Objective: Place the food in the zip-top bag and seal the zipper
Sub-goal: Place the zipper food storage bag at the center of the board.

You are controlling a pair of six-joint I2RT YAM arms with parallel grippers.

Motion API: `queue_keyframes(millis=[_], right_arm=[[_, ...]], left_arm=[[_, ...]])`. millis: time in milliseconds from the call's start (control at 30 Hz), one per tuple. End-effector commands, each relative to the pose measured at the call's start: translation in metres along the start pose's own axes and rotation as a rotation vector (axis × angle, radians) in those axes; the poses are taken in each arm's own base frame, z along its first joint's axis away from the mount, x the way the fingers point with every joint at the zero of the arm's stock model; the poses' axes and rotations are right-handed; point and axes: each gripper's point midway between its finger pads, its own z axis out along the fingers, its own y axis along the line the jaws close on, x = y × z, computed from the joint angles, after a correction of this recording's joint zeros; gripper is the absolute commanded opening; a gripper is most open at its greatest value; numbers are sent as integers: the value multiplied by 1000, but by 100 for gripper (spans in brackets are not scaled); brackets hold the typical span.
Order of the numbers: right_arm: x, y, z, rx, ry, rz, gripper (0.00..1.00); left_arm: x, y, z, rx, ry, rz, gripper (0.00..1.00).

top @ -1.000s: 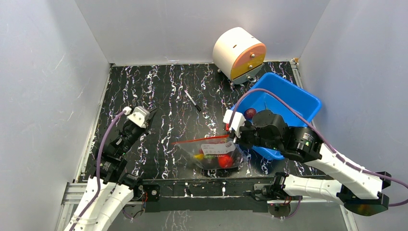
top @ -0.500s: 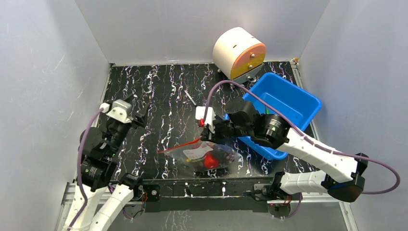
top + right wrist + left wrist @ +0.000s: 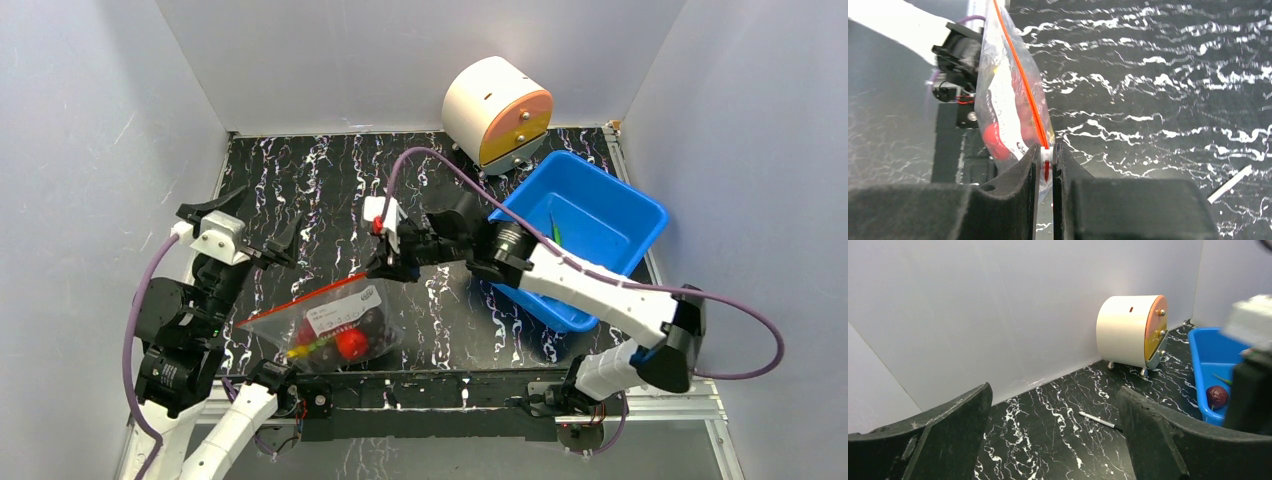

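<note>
Gripping the zipper [image 3: 1023, 80] at the end nearest the blue bin [image 3: 640, 215], the right gripper [image 3: 1047, 160] is clamped on the red-orange strip, one pad on each face. The bag [image 3: 330, 325] hangs from that hold, well to the left of the bin and toward the table's near edge. Its loaded bottom sags lowest.

The food [image 3: 349, 343] sits bunched in that bottom: a red round fruit, dark grapes and a yellow piece. One dark round fruit [image 3: 1217, 396] lies in the bin.

The left gripper [image 3: 250, 225] stands spread wide and empty, farther left of the bin than the bag and apart from it.

Assessment: the film is thin, limp and slick, and it will crumple under any push. The contents are light but will swing and roll. The strip is the only firm part, so any hold belongs there, with the far end pinned before the pads slide along it.
</note>
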Motion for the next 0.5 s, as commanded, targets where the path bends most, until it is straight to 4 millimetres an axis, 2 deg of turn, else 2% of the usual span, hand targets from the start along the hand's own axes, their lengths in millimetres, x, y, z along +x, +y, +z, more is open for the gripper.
queue_keyframes(millis=[0,100,233,333,433,467], right_arm=[[1,-65,6,166,-50,58,0],[40,-109,8,265,8,170,0],[78,-171,-5,404,33,304,0],[102,-189,-2,392,54,337,0],[120,-197,6,378,96,366,0],[134,-200,11,377,125,388,0]], left_arm=[[-15,7,-8,-29,-20,-3,95],[-17,7,-11,-29,-26,-7,96],[-12,4,-11,-16,-15,-10,96],[-4,1,-9,-5,4,-14,96],[4,-2,-8,4,16,-29,97],[8,-4,-8,6,24,-33,97]])
